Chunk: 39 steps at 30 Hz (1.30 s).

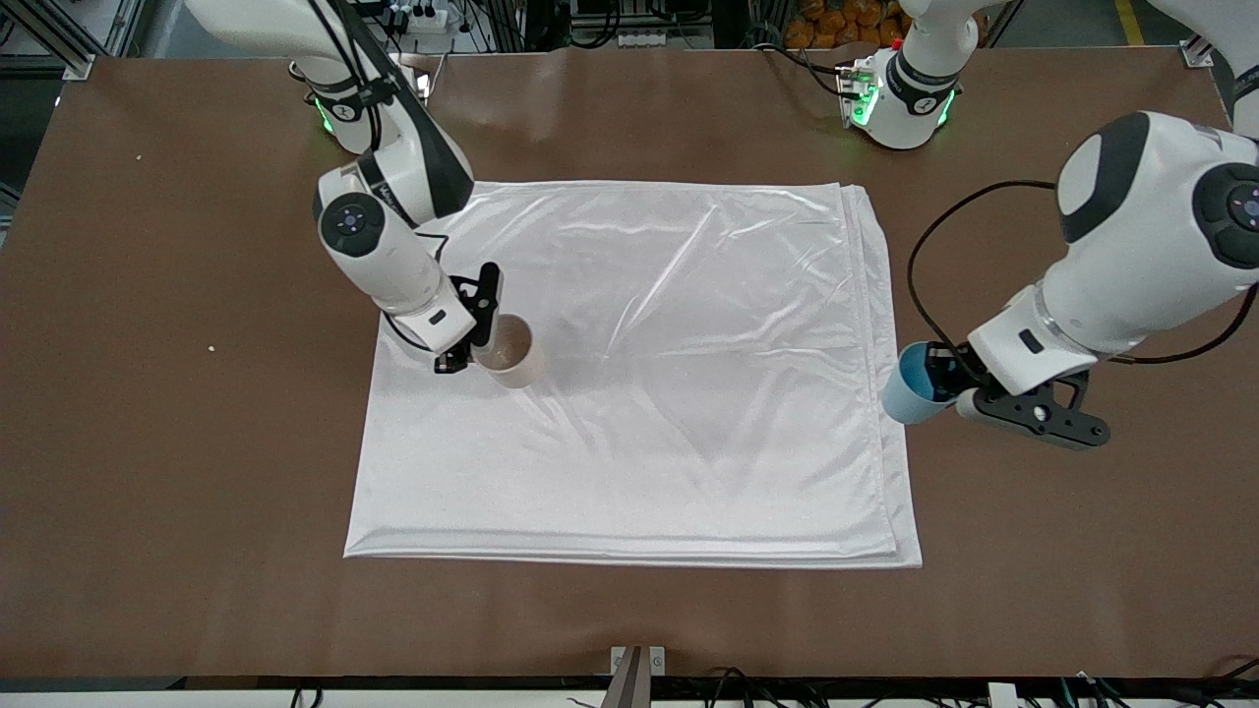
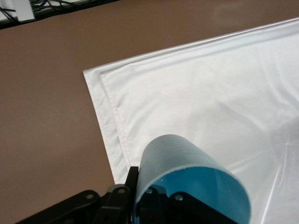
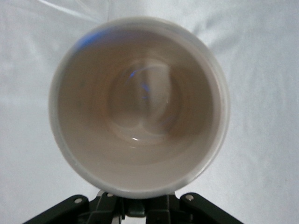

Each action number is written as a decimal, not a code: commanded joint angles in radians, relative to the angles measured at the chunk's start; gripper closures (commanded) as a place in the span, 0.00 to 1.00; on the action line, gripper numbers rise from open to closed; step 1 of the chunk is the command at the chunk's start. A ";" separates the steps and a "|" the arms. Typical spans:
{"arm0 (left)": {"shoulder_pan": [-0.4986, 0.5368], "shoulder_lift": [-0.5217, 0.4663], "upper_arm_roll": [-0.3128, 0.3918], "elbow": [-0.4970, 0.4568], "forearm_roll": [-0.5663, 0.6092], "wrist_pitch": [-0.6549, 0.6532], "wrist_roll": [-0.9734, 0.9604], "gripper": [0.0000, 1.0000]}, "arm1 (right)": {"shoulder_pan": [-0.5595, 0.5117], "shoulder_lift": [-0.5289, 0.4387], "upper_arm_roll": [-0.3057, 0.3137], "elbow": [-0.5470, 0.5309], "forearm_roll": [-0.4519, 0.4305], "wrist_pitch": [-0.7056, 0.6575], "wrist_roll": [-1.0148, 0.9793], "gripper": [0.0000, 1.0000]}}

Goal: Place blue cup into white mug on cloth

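Note:
The white mug (image 1: 513, 356) is held in the air over the cloth (image 1: 669, 413) near the right arm's end. My right gripper (image 1: 480, 339) is shut on the mug at its rim side; the black handle is hidden. In the right wrist view the mug (image 3: 140, 107) fills the frame above the right gripper (image 3: 145, 201), with cloth (image 3: 266, 168) around it. My left gripper (image 1: 936, 379) is shut on the blue cup (image 1: 905, 393), held tilted in the air over the cloth's edge at the left arm's end. In the left wrist view the left gripper (image 2: 142, 189) pinches the cup's (image 2: 180, 154) wall above the cloth's corner (image 2: 210, 88).
The brown table (image 1: 157, 413) surrounds the cloth on all sides. The left arm's black cable (image 1: 920, 256) loops over the table beside the cloth. A small bracket (image 1: 636, 661) sits at the table's edge nearest the front camera.

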 commanded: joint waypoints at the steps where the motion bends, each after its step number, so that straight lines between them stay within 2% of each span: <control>1: -0.063 -0.005 -0.012 0.011 -0.001 -0.024 -0.068 1.00 | 0.057 0.037 -0.007 0.049 -0.068 -0.015 0.133 1.00; 7: -0.129 0.026 -0.005 0.011 0.002 -0.024 -0.081 1.00 | 0.134 0.096 -0.010 0.106 -0.079 -0.015 0.240 1.00; 12: -0.140 0.055 -0.005 0.008 0.042 -0.024 -0.082 1.00 | 0.160 0.140 -0.010 0.130 -0.100 -0.003 0.251 0.99; 18: -0.206 0.075 0.001 0.010 0.048 -0.022 -0.146 1.00 | 0.189 0.197 -0.012 0.193 -0.105 -0.003 0.257 0.99; 23: -0.209 0.101 0.003 0.011 0.048 -0.021 -0.157 1.00 | 0.200 0.243 -0.012 0.238 -0.174 0.001 0.260 0.96; 31: -0.210 0.110 0.028 0.011 0.048 -0.021 -0.151 1.00 | 0.206 0.280 -0.012 0.244 -0.185 0.032 0.272 0.95; 36: -0.198 0.089 0.029 0.011 0.051 -0.030 -0.148 1.00 | 0.206 0.311 -0.010 0.244 -0.186 0.063 0.254 0.92; 39: -0.197 0.090 0.032 0.010 0.053 -0.034 -0.148 1.00 | 0.207 0.315 -0.012 0.244 -0.206 0.063 0.256 0.79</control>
